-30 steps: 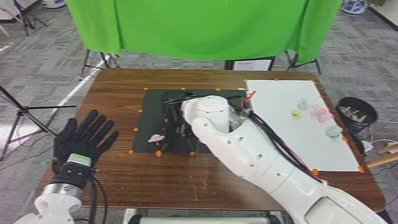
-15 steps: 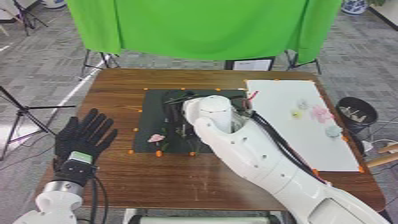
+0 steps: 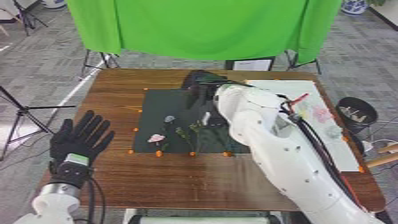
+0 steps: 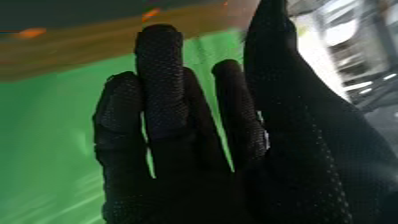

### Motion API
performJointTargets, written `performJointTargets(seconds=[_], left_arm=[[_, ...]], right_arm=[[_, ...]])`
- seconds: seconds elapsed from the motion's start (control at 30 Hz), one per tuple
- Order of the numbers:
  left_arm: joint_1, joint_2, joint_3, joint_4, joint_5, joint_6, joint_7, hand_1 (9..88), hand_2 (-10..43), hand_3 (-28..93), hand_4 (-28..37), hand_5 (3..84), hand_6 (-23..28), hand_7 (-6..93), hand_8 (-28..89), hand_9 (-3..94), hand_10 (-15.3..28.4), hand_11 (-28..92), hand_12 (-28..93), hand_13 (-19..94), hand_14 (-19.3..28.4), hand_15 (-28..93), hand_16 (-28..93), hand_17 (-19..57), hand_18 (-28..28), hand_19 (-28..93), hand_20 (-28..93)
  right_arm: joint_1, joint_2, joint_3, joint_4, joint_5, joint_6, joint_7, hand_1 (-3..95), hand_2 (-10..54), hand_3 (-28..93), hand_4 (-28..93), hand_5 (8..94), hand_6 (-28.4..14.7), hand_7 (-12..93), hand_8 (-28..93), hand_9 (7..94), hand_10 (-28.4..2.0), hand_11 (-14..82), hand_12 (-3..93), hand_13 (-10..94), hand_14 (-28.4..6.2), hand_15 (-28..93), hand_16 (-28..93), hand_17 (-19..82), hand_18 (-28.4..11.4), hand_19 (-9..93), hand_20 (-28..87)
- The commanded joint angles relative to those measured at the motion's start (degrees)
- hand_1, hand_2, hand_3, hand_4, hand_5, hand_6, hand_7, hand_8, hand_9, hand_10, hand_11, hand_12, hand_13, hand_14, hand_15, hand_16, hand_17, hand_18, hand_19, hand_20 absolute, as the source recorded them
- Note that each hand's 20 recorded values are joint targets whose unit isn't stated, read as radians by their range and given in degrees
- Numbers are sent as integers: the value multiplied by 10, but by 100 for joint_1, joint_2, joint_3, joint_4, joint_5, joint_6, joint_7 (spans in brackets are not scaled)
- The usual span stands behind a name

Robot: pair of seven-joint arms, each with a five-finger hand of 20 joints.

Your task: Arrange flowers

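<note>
Fingers are straight and spread on the left hand (image 3: pixel 75 146), straight with slim gaps on the right hand (image 3: pixel 202 82), at the mat's (image 3: pixel 153 106) far edge. The pink flower (image 3: pixel 156 137) lies near its near-left corner.

Loose flowers lie flat on my surface (image 3: pixel 133 185), in two places.
On the dark mat (image 3: pixel 151 107) I see a pale pink bloom (image 3: pixel 156 138) at the near left, a bluish-grey bloom (image 3: pixel 169 119) farther back, and green sprigs (image 3: pixel 184 133) beside them; on the white sheet (image 3: pixel 280 86), a pink cluster (image 3: pixel 321 115) and a pale blue-green bloom (image 3: pixel 334 131).
</note>
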Motion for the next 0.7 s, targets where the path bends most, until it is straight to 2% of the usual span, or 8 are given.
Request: performJointTargets(seconds=[0.03, 0.07, 0.17, 0.2, 0.27, 0.5, 0.67, 0.7], left_arm=[[251, -96, -148, -89, -77, -73, 92, 293, 106, 724, -283, 441, 83, 139, -88, 371, 146, 218, 110, 268, 155, 383, -69, -67, 145, 360, 113], [286, -106, -169, -103, -41, -58, 86, 293, 106, 724, -283, 441, 83, 138, -88, 371, 146, 218, 110, 267, 155, 383, -68, -67, 145, 360, 113], [344, -87, -175, -111, -80, -73, 163, 291, 107, 724, -283, 441, 83, 138, -87, 370, 146, 218, 111, 268, 155, 382, -68, -67, 145, 360, 114], [360, -98, -190, -123, -56, -37, 145, 291, 108, 724, -283, 441, 83, 138, -87, 371, 147, 217, 111, 267, 154, 383, -68, -67, 145, 360, 114], [322, -96, -161, -121, -95, 15, 164, 290, 108, 725, -283, 441, 83, 138, -87, 371, 146, 218, 111, 268, 155, 383, -68, -68, 145, 361, 114], [422, -127, -220, -140, -32, 7, 143, 289, 110, 724, -283, 441, 83, 139, -87, 371, 146, 218, 112, 268, 155, 384, -67, -67, 145, 361, 114], [505, -135, -237, -173, -36, 15, 159, 288, 111, 724, -283, 442, 83, 138, -87, 371, 147, 219, 112, 268, 155, 384, -68, -67, 145, 361, 114], [502, -136, -231, -176, -43, 9, 163, 288, 112, 724, -283, 442, 83, 138, -87, 371, 147, 219, 112, 268, 155, 384, -68, -67, 145, 361, 114]], right_arm=[[-1149, 1528, 1207, -781, 165, 557, 819, 438, -95, 772, -283, 465, -41, 146, -118, 459, -157, 88, 146, 608, -124, 570, 222, 328, -228, 817, 364], [-1313, 1638, 1340, -849, 167, 681, 981, 430, -95, 767, -283, 467, -42, 143, -118, 460, -159, 86, 146, 609, -126, 571, 220, 328, -229, 817, 364], [-1621, 1954, 1751, -919, 240, 566, 1201, 405, -95, 757, -283, 479, -51, 130, -114, 468, -170, 82, 143, 616, -134, 574, 215, 330, -236, 820, 362], [-1729, 2045, 1901, -942, 277, 516, 1252, 403, -95, 757, -283, 480, -53, 126, -112, 467, -172, 81, 143, 615, -135, 575, 214, 331, -236, 821, 360], [-1902, 2230, 2124, -984, 279, 524, 1348, 401, -95, 755, -283, 479, -56, 120, -108, 464, -175, 79, 142, 612, -137, 577, 215, 330, -236, 821, 358], [-2613, 2578, 3010, -1144, 573, -164, 1826, 391, -95, 748, -283, 452, -65, 100, -98, 432, -186, 65, 143, 578, -149, 582, 212, 316, -245, 819, 356], [-3241, 2680, 3530, -1259, 668, -33, 2047, 394, -95, 742, -283, 435, -72, 87, -91, 414, -191, 57, 147, 565, -152, 586, 206, 310, -248, 818, 355], [-3337, 2681, 3615, -1264, 692, -11, 2098, 395, -95, 741, -283, 434, -72, 86, -89, 411, -202, 59, 148, 564, -152, 586, 205, 310, -248, 818, 355]])
